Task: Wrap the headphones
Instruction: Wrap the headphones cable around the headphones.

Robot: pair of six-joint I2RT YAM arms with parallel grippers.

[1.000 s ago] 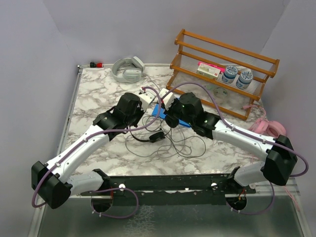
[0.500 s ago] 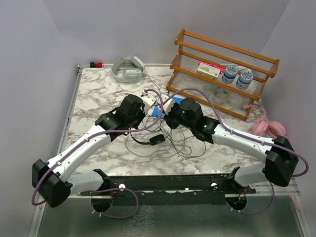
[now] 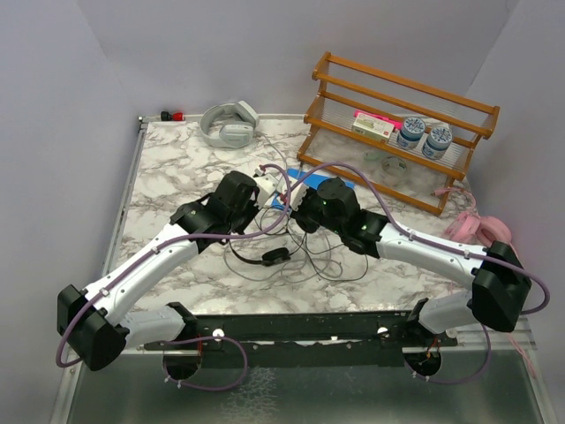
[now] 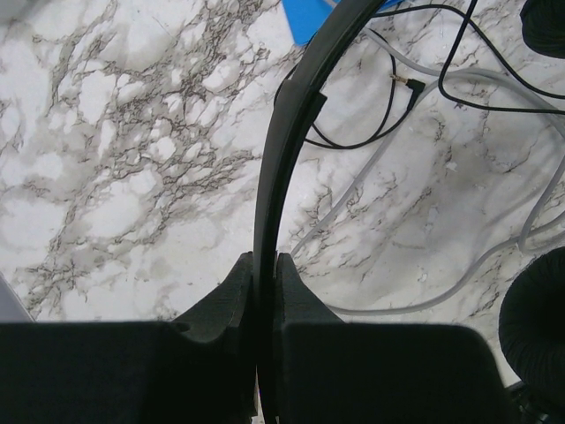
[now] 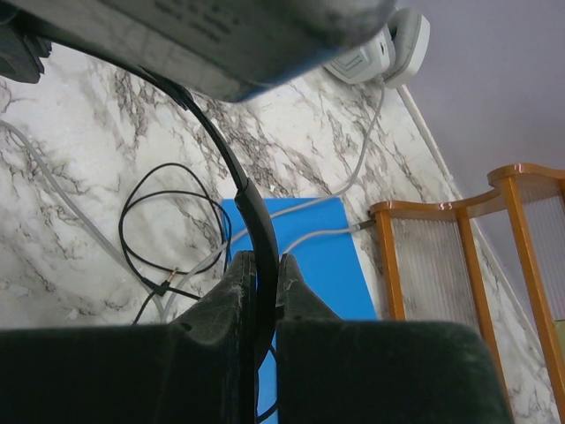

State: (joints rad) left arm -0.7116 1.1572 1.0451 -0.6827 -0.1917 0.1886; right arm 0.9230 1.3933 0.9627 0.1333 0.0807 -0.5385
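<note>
left gripper point(image 4: 265, 265), right gripper point(image 5: 267, 265) (both clenched) on black headphones point(image 4: 284, 141) band | rack point(image 3: 406, 87) holds two jars point(image 3: 411, 132), box point(image 3: 372, 128)

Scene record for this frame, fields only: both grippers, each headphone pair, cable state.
left gripper: shut on headband of small black on-ear headphones
right gripper: shut on the same headband
thin black cable: loose loops on marble table
large grey-white over-ear headphones: far-left corner, untouched
pink over-ear headphones: right edge, beside wooden rack
</note>
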